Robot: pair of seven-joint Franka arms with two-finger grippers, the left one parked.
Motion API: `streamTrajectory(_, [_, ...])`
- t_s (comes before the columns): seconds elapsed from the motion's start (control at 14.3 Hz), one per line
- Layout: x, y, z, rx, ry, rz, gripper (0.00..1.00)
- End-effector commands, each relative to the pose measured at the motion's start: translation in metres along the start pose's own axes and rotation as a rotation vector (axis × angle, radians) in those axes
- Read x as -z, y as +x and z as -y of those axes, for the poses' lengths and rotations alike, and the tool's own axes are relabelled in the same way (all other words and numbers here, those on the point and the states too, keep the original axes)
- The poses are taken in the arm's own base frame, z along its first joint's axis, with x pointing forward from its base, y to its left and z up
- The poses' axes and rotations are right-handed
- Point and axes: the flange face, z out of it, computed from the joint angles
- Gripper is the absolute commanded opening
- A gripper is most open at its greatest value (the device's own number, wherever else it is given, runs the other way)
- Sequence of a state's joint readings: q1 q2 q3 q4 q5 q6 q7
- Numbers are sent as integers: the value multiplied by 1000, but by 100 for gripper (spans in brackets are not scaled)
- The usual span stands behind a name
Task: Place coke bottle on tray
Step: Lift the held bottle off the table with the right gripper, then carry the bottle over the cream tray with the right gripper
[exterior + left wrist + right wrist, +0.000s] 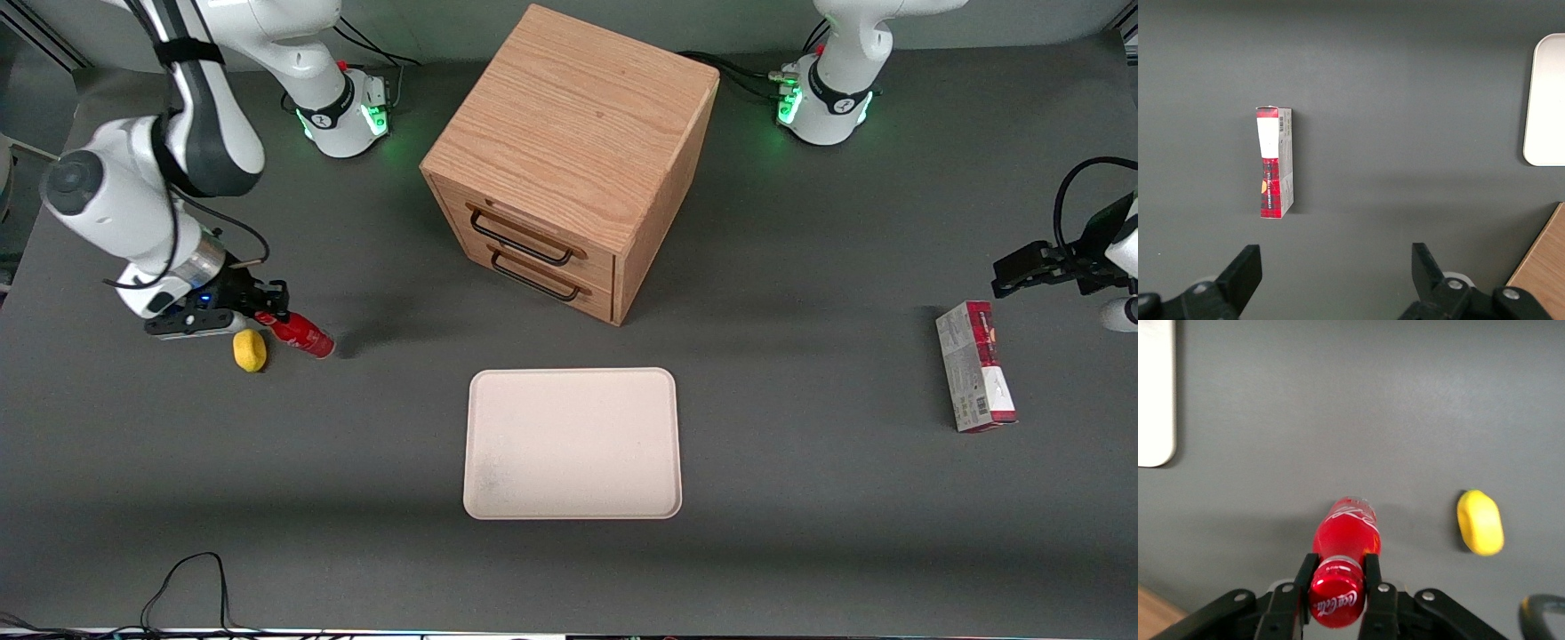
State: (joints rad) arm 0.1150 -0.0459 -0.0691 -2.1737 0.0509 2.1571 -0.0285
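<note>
The front view takes in the whole desk (800,551): the tray (573,443) lies flat near the middle, with the wooden drawer cabinet (569,160) farther from the camera than it, and the red-and-grey carton (975,366) lies toward the parked arm's end. The coke bottle (300,335) sits toward the working arm's end, well apart from the tray, with a yellow lemon (250,350) just beside it and slightly nearer the camera. In this view the pincer (263,313) partly hides the bottle's upper end, so the grip itself is not readable. The right wrist view supplies that detail: the pincer (1336,577) has one black finger (1305,577) on each side of the bottle's neck, just below the red cap (1336,597), pinching the coke bottle (1345,537). The same view shows white script on the cap and on the red body, and the lemon (1480,522) apart from the bottle, with one corner of the tray (1155,393) at the edge. The left wrist view shows only the carton (1275,162), a tray edge (1545,100) and a cabinet corner (1545,267). The bottle is all red, with a narrow neck widening to a rounded body. In the front view its long axis is tilted, cap end up in the pincer, base end lower and pointing toward the tray's end of the desk.
</note>
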Motion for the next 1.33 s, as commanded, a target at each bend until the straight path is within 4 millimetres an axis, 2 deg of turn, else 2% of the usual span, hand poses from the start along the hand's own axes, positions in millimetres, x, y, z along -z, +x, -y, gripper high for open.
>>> streamTrajectory(0.0, [89, 43, 4, -52, -38, 58, 0])
streamTrajectory(0.14, [142, 71, 18, -59, -45, 111, 0])
streamTrajectory(0.21, [161, 82, 22, -79, -49, 140, 0])
streamTrajectory(0.28, [172, 91, 27, -100, -52, 161, 0])
streamTrajectory(0.49, [194, 110, 74, -126, -34, 119, 0])
streamTrajectory(0.56, [195, 116, 94, -156, -18, 101, 0])
streamTrajectory(0.63, [194, 122, 124, -177, 10, 84, 0])
streamTrajectory(0.77, [182, 134, 178, -259, 51, 21, 0])
streamTrajectory(0.84, [175, 135, 210, -265, 48, -23, 0])
streamTrajectory(0.98, [154, 136, 259, -301, 49, -67, 0])
streamTrajectory(1.19, [128, 145, 280, -315, 57, -92, 0])
streamTrajectory(1.26, [113, 150, 290, -306, 70, -99, 0])
